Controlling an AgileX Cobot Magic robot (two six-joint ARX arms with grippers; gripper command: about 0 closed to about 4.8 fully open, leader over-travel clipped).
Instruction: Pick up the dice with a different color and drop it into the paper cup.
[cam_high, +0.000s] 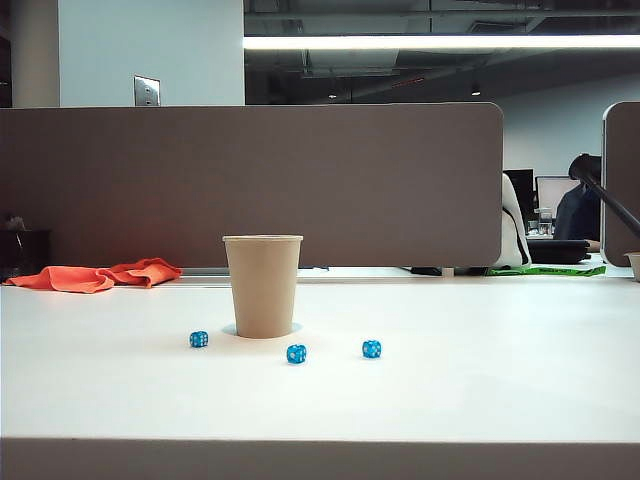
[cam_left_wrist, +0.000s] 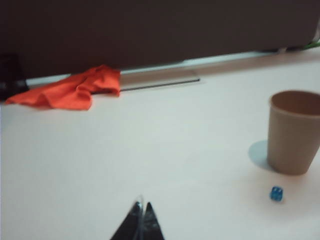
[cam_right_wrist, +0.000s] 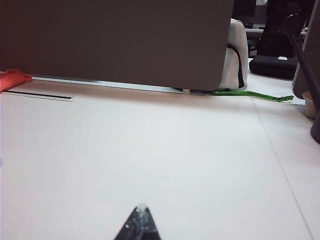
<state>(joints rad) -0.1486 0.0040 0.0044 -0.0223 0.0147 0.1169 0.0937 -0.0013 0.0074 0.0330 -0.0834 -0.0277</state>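
The paper cup (cam_high: 262, 285) stands upright in the middle of the white table (cam_high: 470, 390); the left wrist view also shows the cup (cam_left_wrist: 292, 132). Three blue dice (cam_high: 199, 339) (cam_high: 296, 353) (cam_high: 371, 348) lie around the cup's base at the front. One blue die (cam_left_wrist: 276, 194) shows beside the cup in the left wrist view. The dice with a different color is in no view. My left gripper (cam_left_wrist: 142, 206) is shut and empty, over bare table, well off to the side of the cup. My right gripper (cam_right_wrist: 141, 210) is shut over bare table. Neither gripper shows in the exterior view.
An orange cloth (cam_high: 95, 276) lies at the table's back left, under the brown partition (cam_high: 250, 180); the left wrist view shows this cloth (cam_left_wrist: 70, 90) too. A green strap (cam_right_wrist: 250, 94) and a black pole (cam_right_wrist: 305, 55) are at the back right.
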